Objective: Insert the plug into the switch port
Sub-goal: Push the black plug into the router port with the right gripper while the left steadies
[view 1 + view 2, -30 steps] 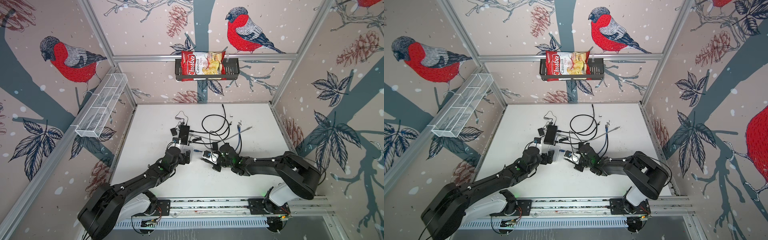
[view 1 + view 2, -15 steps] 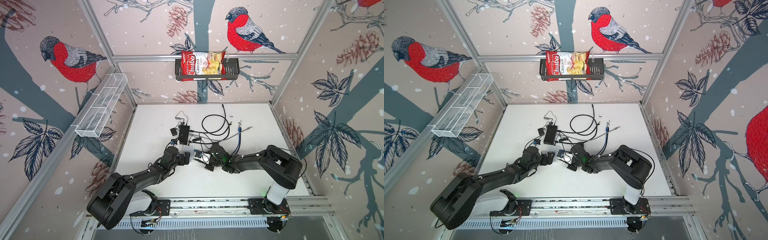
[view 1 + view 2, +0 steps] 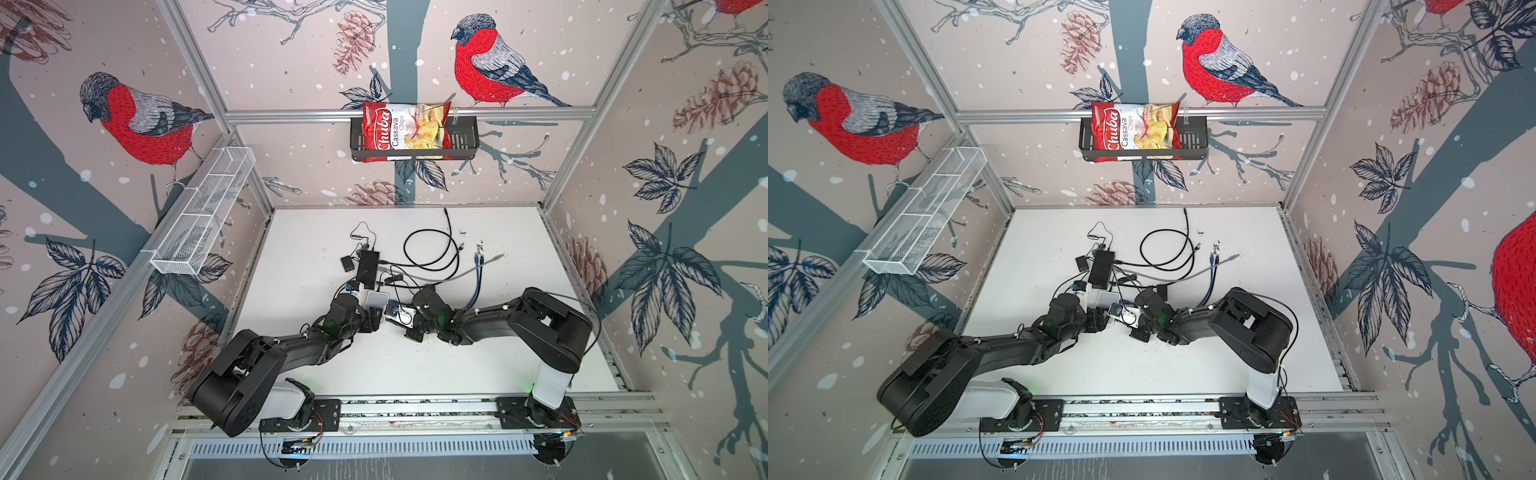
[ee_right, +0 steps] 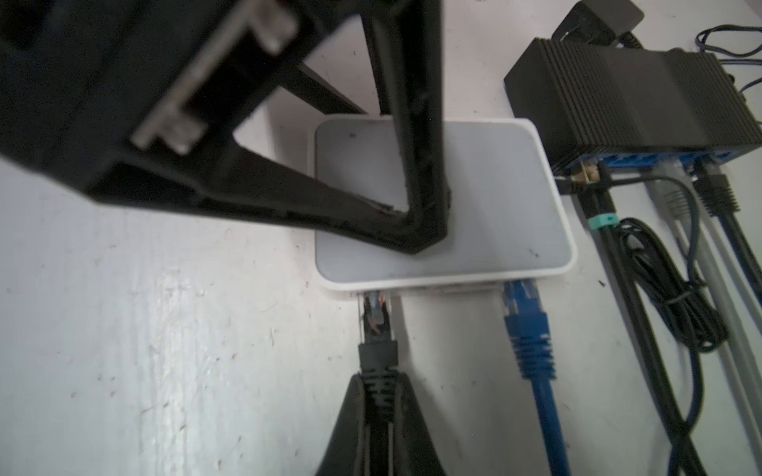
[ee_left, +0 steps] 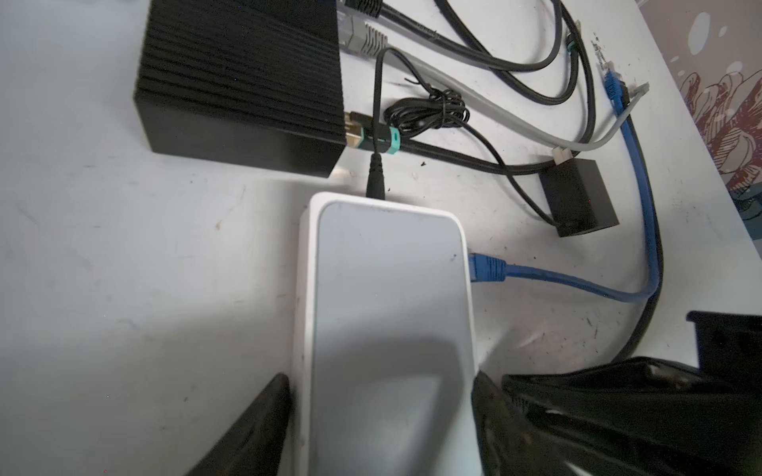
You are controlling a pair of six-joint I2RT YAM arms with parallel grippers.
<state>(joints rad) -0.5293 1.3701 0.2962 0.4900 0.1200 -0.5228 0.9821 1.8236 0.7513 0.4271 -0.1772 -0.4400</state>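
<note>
The white switch (image 5: 387, 288) lies flat on the table, seen in both top views (image 3: 376, 299) (image 3: 1105, 297). My left gripper (image 5: 379, 383) straddles its near end, with one finger pressed against each long side. A black plug (image 4: 375, 329) with a clear tip sits at the mouth of a port on the switch's (image 4: 474, 198) right edge. It is not yet pushed in. My right gripper (image 4: 377, 379) is shut on the plug's ribbed boot. A blue plug (image 4: 523, 313) occupies another port on the same edge.
A ribbed black box (image 5: 243, 82) with several cables plugged in sits just beyond the switch. A small black adapter (image 5: 579, 198) and loops of black, grey and blue cable (image 3: 432, 257) lie behind and to the right. A chips bag (image 3: 405, 131) hangs in a wall basket.
My left gripper's jaws have closed in from wide open onto the switch's sides. The right arm has moved left, bringing the plug up to the switch's edge.
</note>
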